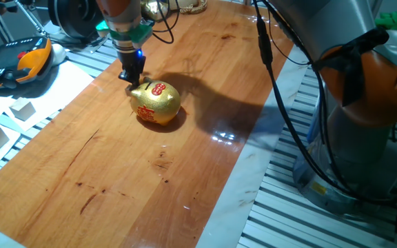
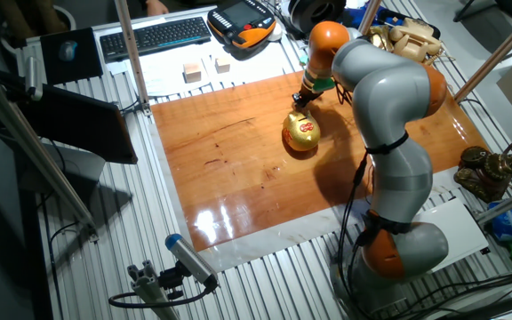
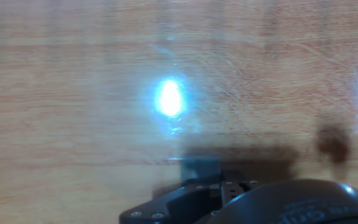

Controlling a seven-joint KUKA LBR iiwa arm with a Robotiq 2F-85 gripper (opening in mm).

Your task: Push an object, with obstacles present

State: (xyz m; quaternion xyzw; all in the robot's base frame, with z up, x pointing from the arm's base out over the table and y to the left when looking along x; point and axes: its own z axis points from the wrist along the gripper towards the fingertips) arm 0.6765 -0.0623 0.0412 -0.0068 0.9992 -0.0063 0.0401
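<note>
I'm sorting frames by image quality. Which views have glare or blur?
Hand view: soft and blurred, with a bright white glare spot on the wood. One fixed view: sharp, small glints on the table. The other fixed view: broad sheen near the table's front edge.

A robotics lab: a wooden tabletop (image 2: pixel 238 160) lies on a slatted aluminium bench (image 2: pixel 265 276), framed by metal poles (image 2: pixel 130 44), with a keyboard (image 2: pixel 154 36), a teach pendant (image 2: pixel 243 20) and loose cables (image 1: pixel 288 117) beside the arm (image 2: pixel 389 133).
</note>
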